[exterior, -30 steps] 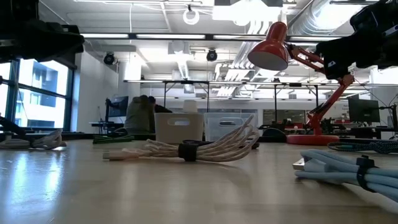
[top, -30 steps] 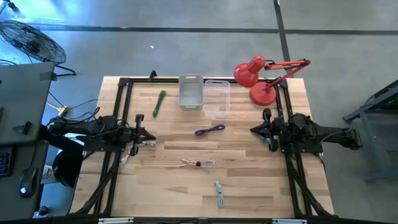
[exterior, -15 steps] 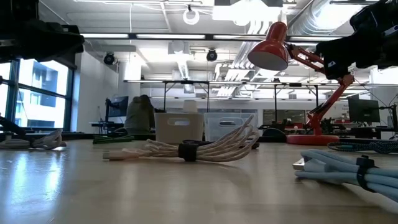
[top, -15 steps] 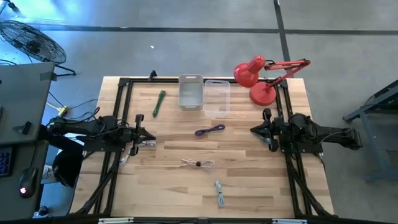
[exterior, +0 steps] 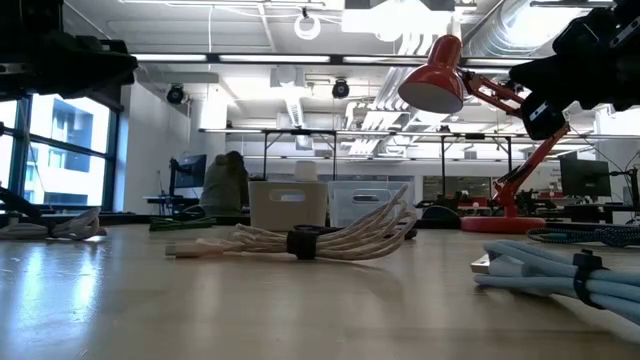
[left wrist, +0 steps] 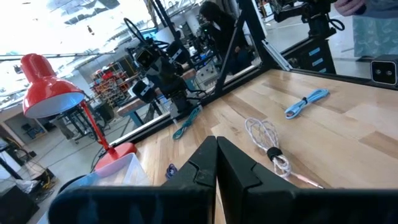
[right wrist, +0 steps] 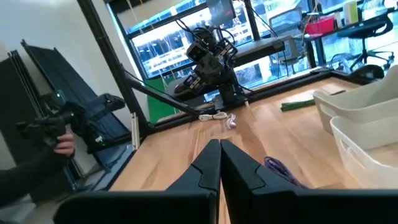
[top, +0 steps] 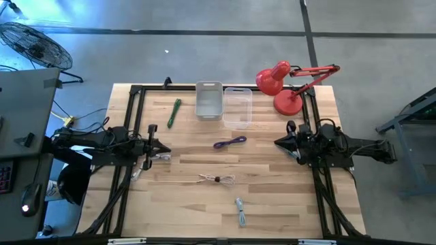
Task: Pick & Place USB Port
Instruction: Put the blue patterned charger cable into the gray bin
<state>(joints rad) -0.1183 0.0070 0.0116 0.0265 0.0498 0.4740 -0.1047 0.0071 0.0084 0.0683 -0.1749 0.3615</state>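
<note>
Several bundled cables lie flat on the wooden table: a purple one (top: 229, 142) at the middle, a white one (top: 216, 179) (exterior: 310, 241) nearer the front, a light blue one (top: 240, 211) (exterior: 560, 270) by the near edge, and a green one (top: 174, 112) toward the far left. My left gripper (top: 167, 150) (left wrist: 216, 144) is shut and hovers at the table's left side, pointing right. My right gripper (top: 276, 141) (right wrist: 219, 146) is shut and hovers at the right side, pointing left. The purple cable lies between them.
A grey bin (top: 209, 101) and a clear bin (top: 237, 107) stand side by side at the far edge. A red desk lamp (top: 283, 85) stands at the far right corner. A small pale cable (top: 160, 157) lies under my left gripper. A person (right wrist: 59, 146) stands beyond the table.
My right arm has shifted a little where it hovers by the table's right edge; its gripper stays shut. The cables lie as before.
</note>
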